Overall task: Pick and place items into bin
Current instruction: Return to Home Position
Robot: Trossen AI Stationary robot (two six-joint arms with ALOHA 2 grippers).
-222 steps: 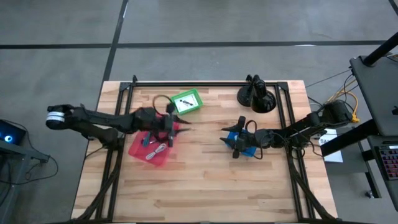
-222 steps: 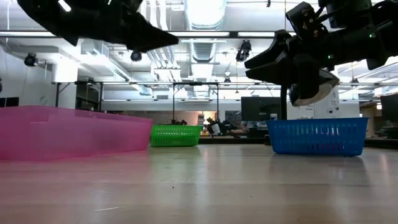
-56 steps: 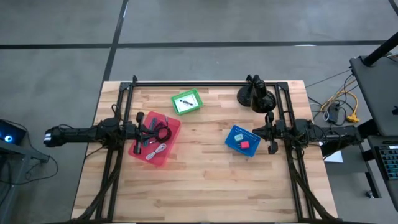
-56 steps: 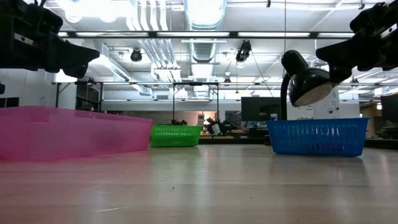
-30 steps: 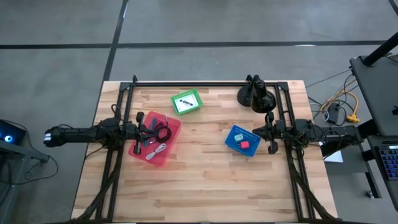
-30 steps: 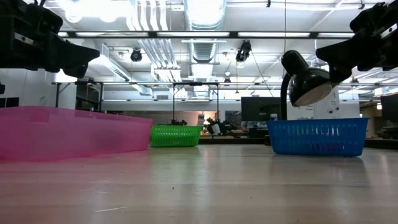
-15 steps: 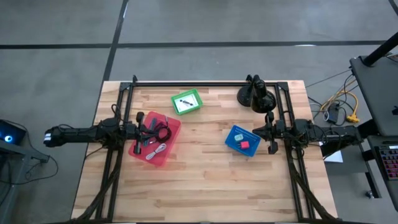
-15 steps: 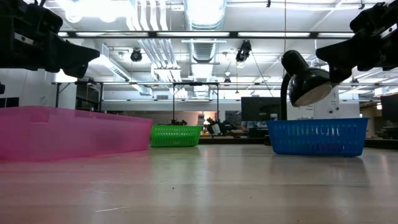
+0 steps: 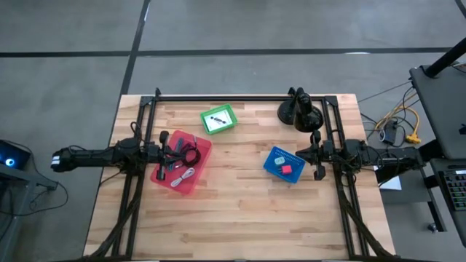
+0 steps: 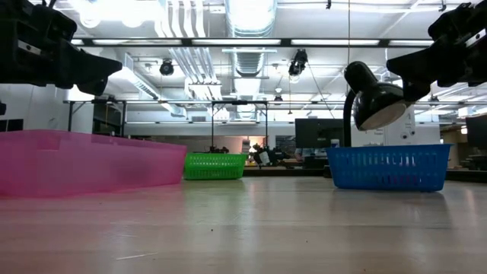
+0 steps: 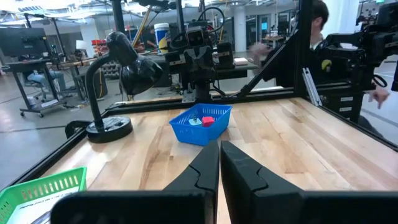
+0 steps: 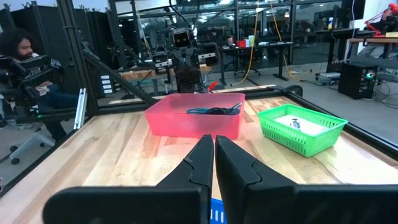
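Holding cables (image 12: 214, 111), pink bin (image 12: 193, 124) sits by left tool (image 11: 219, 147), pressed together like right tool (image 12: 214, 139).

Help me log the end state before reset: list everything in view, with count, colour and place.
Pink bin: one, pink, left of table.
Cables: three seen, black cable, white cable and blue cable, in the pink bin.
Green bin: one, green, far side, left of centre.
Blue bin: one, blue, right of centre.
Small pieces: red piece and pale piece, in the blue bin.
Desk lamp: one, black, far right.
People: at least two, beyond the table.
Left gripper: shut, left edge by pink bin.
Right gripper: shut, right edge beside blue bin.
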